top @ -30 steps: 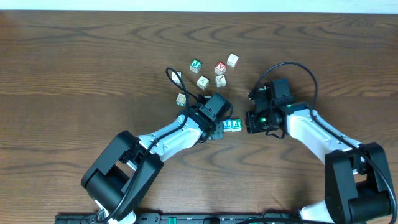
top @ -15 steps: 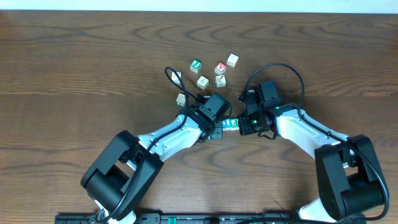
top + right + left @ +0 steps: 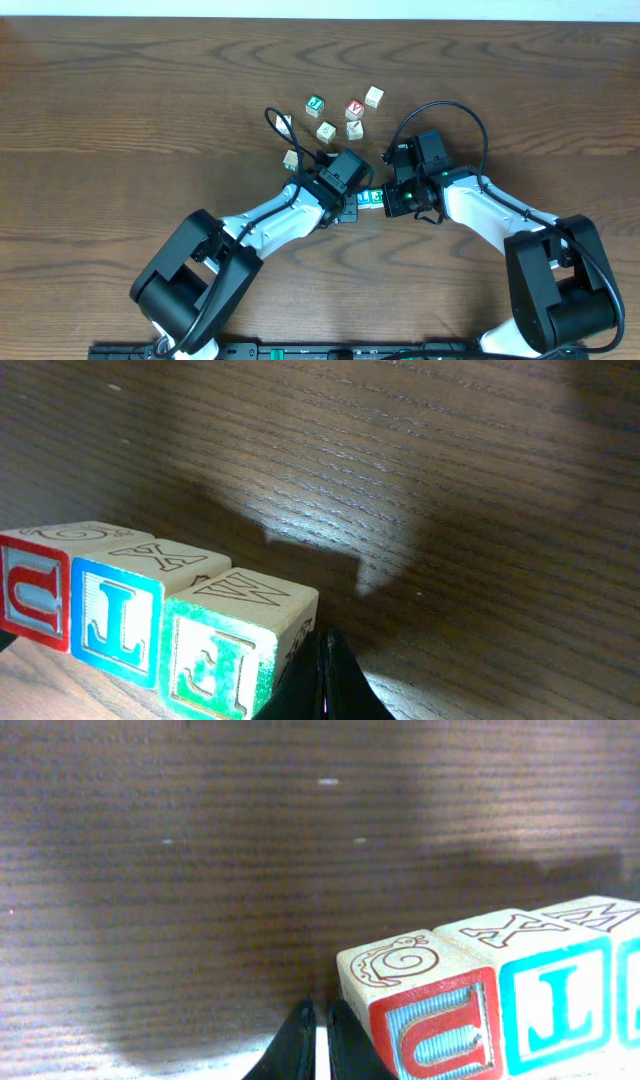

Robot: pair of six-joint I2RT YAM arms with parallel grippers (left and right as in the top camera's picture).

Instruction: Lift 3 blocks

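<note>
Your left hand [image 3: 318, 1022] was closed, fingers pinched together with nothing between them. Its closed tip sat against the outer end of the red block [image 3: 432, 1020]. Your right hand [image 3: 322, 660] was closed and empty too, with its tip against the outer end of the teal block [image 3: 235, 645]. The blue block [image 3: 115, 610] sat between those two, so the three made one straight row, face to face, with a hand at each end.

From overhead, the row lay in the narrow gap between your two hands, near the middle of the desk [image 3: 120, 100]. The spare cubes [image 3: 340, 118] were scattered well apart from it on the far side, and neither hand was touching them.

On progress, the gathering and lining up looked done, and you appeared to have the squeeze set from both ends. The lift itself looked like what was left. The wrist views cut off the blocks' undersides, so I could not tell whether the row had left the desk. Holding it would depend on both hands pressing inward evenly while rising together; otherwise the blue block could drop out.
</note>
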